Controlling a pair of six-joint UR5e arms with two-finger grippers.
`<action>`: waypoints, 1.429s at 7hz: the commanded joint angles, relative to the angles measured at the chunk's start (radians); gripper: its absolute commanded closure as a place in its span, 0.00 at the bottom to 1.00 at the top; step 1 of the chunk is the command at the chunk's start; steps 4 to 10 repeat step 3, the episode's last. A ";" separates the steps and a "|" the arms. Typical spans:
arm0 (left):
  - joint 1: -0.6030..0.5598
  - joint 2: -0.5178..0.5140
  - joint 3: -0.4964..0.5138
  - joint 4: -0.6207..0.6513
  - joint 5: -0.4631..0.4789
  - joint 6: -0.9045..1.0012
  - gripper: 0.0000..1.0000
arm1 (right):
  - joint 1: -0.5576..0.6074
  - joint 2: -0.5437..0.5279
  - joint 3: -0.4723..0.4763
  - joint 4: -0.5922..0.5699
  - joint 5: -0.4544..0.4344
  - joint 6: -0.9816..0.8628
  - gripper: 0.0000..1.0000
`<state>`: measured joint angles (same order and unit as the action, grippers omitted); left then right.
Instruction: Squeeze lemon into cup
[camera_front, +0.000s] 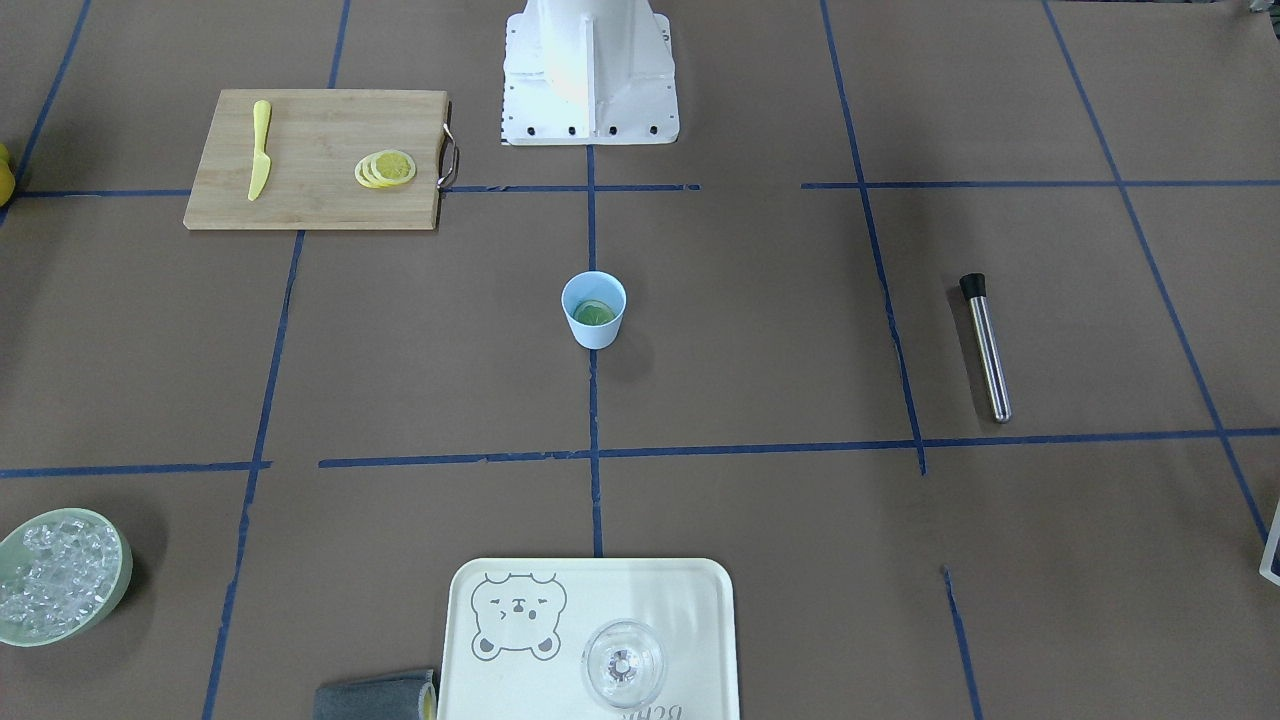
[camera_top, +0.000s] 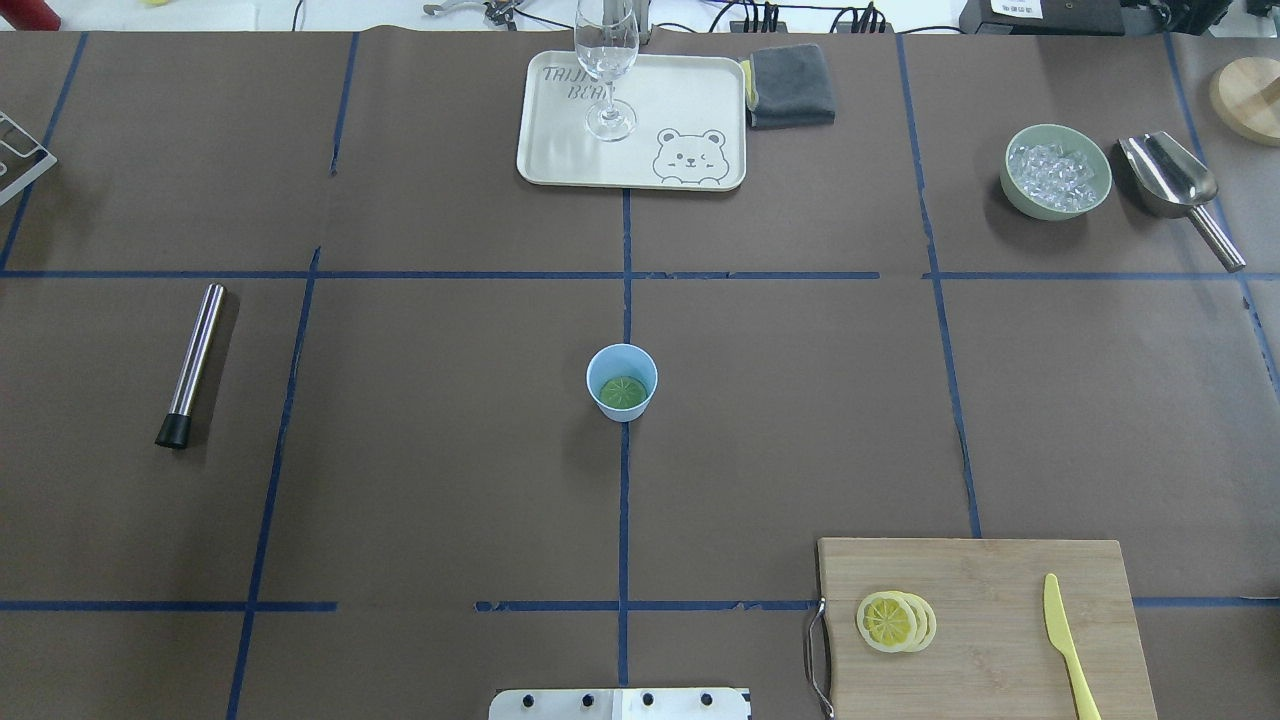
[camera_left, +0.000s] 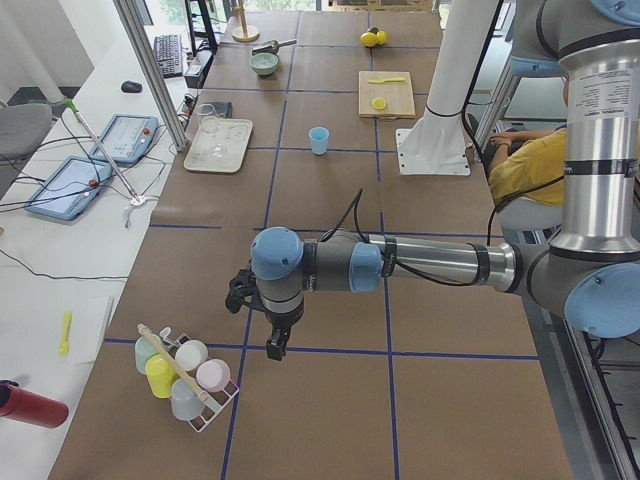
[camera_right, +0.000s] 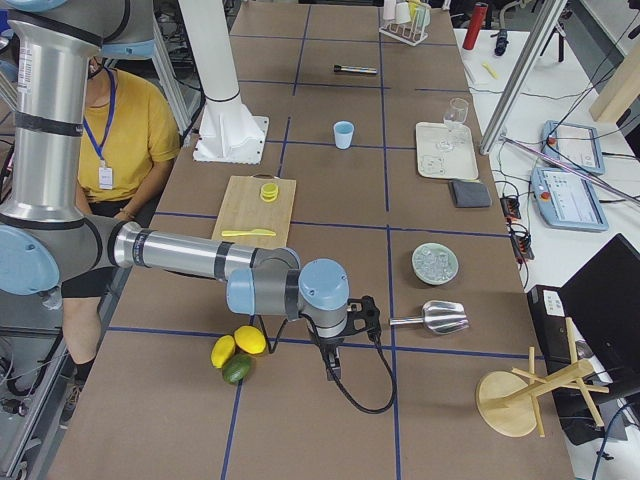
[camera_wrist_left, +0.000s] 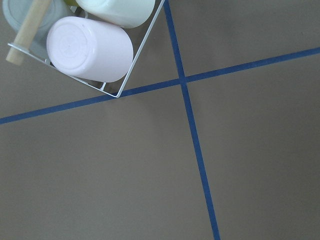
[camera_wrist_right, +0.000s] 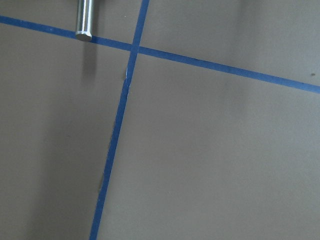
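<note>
**Brown-paper table, cup dead centre**

It sits on the blue tape line with a greenish slice inside. Meanwhile the lemon slices are stacked on the cutting board, overlapping. The left gripper and right gripper hang over the paper; they're both open.

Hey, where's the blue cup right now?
The cup stands mid-table in the overhead view, on the centre tape line, between the bear tray and the robot's base.
</note>
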<state>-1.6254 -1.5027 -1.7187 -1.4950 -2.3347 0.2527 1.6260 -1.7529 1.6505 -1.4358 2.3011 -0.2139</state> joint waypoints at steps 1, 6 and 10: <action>-0.001 0.002 0.001 0.001 0.002 -0.001 0.00 | 0.000 0.001 0.000 0.000 0.007 0.004 0.00; -0.001 0.002 -0.002 -0.001 0.006 -0.001 0.00 | 0.000 0.000 -0.001 -0.002 0.008 0.002 0.00; -0.001 0.002 -0.002 -0.001 0.006 -0.001 0.00 | 0.000 0.000 -0.001 -0.002 0.008 0.002 0.00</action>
